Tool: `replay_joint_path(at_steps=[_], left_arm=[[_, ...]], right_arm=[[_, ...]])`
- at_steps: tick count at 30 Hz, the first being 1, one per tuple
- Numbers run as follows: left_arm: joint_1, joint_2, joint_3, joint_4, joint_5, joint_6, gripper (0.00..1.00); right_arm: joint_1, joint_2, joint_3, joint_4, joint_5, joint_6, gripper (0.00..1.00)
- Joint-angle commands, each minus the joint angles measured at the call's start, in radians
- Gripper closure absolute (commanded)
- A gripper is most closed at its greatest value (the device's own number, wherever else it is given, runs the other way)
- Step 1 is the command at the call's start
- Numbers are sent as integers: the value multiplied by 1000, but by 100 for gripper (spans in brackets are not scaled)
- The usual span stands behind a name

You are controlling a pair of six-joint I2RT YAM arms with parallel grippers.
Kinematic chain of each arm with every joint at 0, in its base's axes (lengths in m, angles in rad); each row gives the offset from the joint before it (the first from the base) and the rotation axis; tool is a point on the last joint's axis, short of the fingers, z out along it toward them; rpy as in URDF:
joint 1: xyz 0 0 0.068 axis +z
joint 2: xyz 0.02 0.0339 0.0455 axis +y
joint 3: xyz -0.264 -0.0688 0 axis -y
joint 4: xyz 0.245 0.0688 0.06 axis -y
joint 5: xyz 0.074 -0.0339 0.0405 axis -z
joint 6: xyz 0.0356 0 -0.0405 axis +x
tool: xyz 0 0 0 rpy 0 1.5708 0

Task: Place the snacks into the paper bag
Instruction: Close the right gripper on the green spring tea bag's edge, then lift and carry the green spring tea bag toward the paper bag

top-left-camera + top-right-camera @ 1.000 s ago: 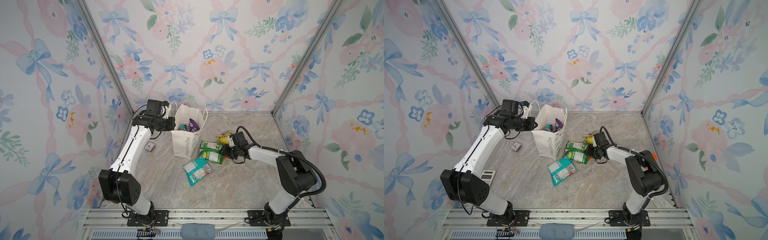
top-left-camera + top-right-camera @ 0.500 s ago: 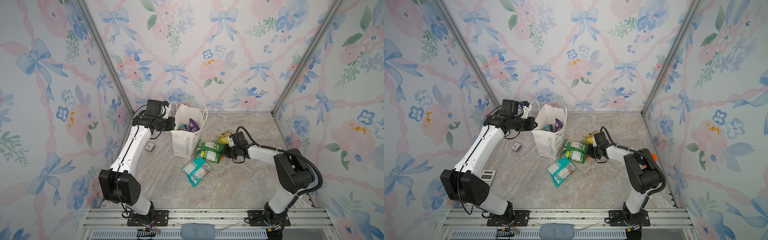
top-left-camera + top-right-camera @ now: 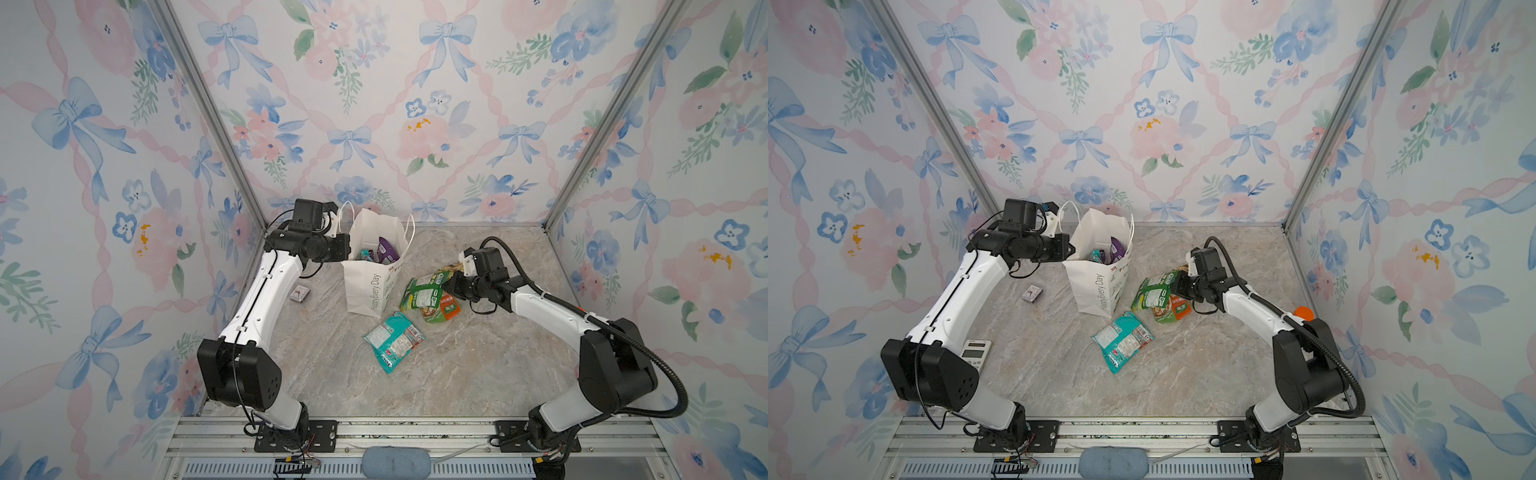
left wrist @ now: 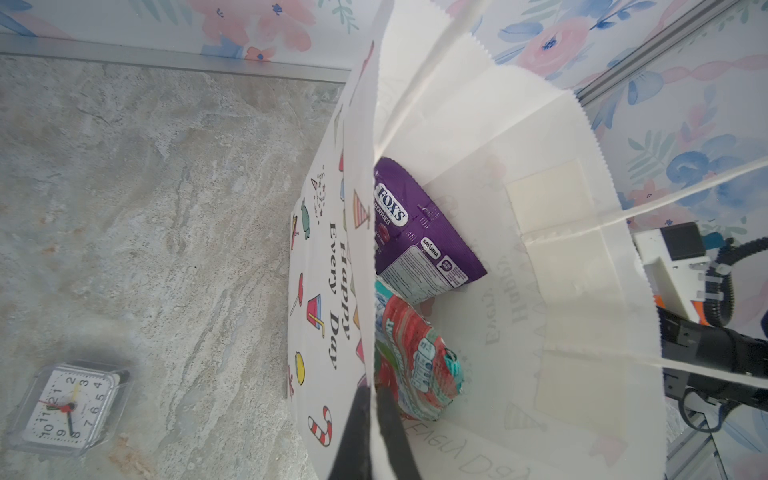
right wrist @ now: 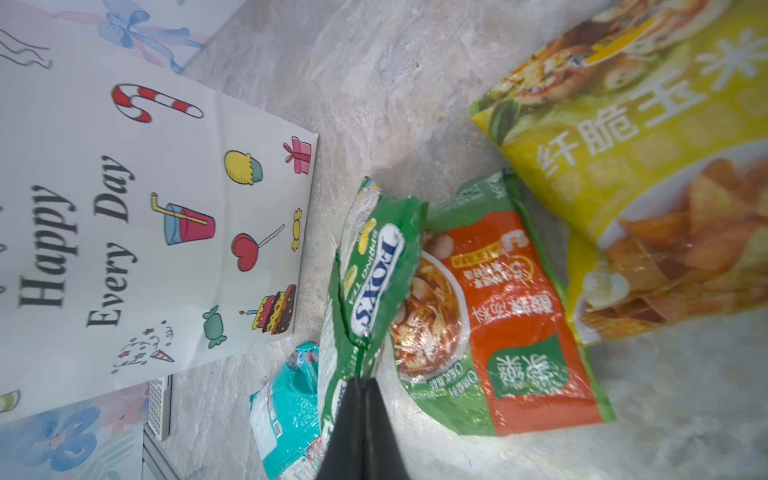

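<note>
The paper bag [image 3: 372, 286] is matt white printed paper with a serrated rim. Beside it, the green FOX'S packet [image 5: 376, 266], orange-green packet [image 5: 498, 332], yellow chip bag [image 5: 644, 187] and teal packet [image 3: 394, 340] are glossy, crinkled film. The bench [image 3: 478, 374] is matt and stone-patterned. The clock [image 4: 68, 405] beside the bag has a clear plastic case.

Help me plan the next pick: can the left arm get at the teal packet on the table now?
Probably not: the left pincer is shut on the rim of the paper bag and must let go first; the teal packet lies uncovered.
</note>
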Motion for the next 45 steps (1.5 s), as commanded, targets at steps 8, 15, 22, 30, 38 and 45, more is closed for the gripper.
replay_joint_path(at_steps=[8, 15, 22, 30, 38, 45], left_arm=[[4, -7, -5, 49, 34, -9, 100], [4, -7, -4, 50, 37, -11, 100], [4, -7, -5, 51, 40, -13, 100], [4, -2, -4, 50, 40, -12, 100], [3, -3, -5, 50, 42, -13, 100], [3, -1, -4, 49, 46, -12, 100]], right_arm=[[56, -78, 134, -126, -10, -87, 100], [94, -113, 217, -223, 0, -148, 100], [153, -133, 309, -352, 64, -226, 100], [228, -179, 377, -415, 93, -244, 100], [315, -215, 452, -450, 115, -235, 100], [400, -217, 511, -448, 144, -216, 100]])
